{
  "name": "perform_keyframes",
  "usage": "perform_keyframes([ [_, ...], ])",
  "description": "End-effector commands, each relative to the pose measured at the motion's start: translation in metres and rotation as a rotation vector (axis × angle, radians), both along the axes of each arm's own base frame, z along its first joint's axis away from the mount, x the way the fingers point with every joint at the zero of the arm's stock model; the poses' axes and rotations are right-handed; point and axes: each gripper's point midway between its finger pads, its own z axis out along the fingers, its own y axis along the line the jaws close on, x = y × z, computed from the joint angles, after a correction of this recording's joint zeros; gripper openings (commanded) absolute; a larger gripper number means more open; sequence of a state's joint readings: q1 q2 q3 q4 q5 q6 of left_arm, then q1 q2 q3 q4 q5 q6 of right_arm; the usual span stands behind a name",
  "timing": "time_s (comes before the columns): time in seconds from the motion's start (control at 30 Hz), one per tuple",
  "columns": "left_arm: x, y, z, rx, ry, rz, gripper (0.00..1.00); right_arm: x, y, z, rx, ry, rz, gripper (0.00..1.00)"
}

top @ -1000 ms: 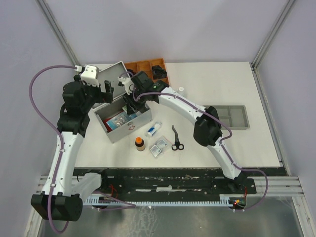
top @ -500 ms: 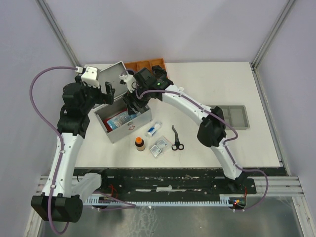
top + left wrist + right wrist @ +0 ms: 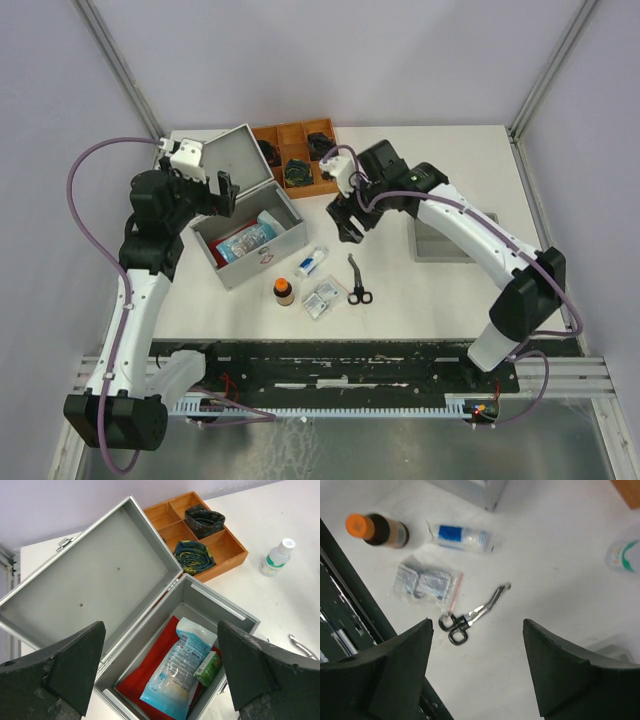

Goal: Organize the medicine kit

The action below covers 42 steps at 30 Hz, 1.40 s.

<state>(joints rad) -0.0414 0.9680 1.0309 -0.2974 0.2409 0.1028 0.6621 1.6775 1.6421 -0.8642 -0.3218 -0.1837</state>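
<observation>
Scissors appear in right wrist view, medicine kit in left.

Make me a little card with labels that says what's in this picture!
kit: open, lid tilted back
inside kit: red pouch, blue-white packet, small green box
loose on table: brown bottle, small pack, plastic bag, scissors
wooden tray: behind the kit, dark rolls in it
left gripper: open, empty, above the kit
right gripper: open, empty, above the scissors
</observation>
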Motion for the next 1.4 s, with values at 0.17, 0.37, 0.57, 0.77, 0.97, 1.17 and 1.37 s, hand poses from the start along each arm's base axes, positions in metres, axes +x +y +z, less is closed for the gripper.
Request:
perform_keyframes([
  [0.17, -0.007, -0.019, 0.012, -0.008, -0.055, -0.127, 0.99, -0.002, -0.146, -0.046, -0.310, 0.001, -0.232, 0.81],
  [0.37, -0.009, -0.026, 0.011, -0.019, -0.051, -0.166, 0.99, 0.009, -0.209, -0.088, -0.397, 0.112, -0.376, 0.83],
  [0.57, -0.011, -0.028, 0.009, -0.017, -0.051, -0.177, 0.99, 0.024, -0.202, -0.129, -0.347, 0.209, -0.435, 0.86],
  [0.77, -0.012, -0.027, 0.009, -0.010, -0.052, -0.179, 0.99, 0.027, -0.190, -0.159, -0.308, 0.304, -0.479, 0.86],
  [0.97, -0.010, -0.027, 0.007, -0.006, -0.048, -0.176, 0.99, 0.006, -0.163, -0.163, -0.182, 0.438, -0.466, 0.86],
  [1.17, -0.010, -0.034, 0.001, -0.005, -0.038, -0.224, 0.99, -0.003, -0.135, -0.152, -0.111, 0.447, -0.426, 0.86],
  [1.37, -0.010, -0.039, -0.012, -0.006, -0.010, -0.262, 1.00, 0.024, -0.157, -0.110, -0.144, 0.141, -0.513, 0.86],
])
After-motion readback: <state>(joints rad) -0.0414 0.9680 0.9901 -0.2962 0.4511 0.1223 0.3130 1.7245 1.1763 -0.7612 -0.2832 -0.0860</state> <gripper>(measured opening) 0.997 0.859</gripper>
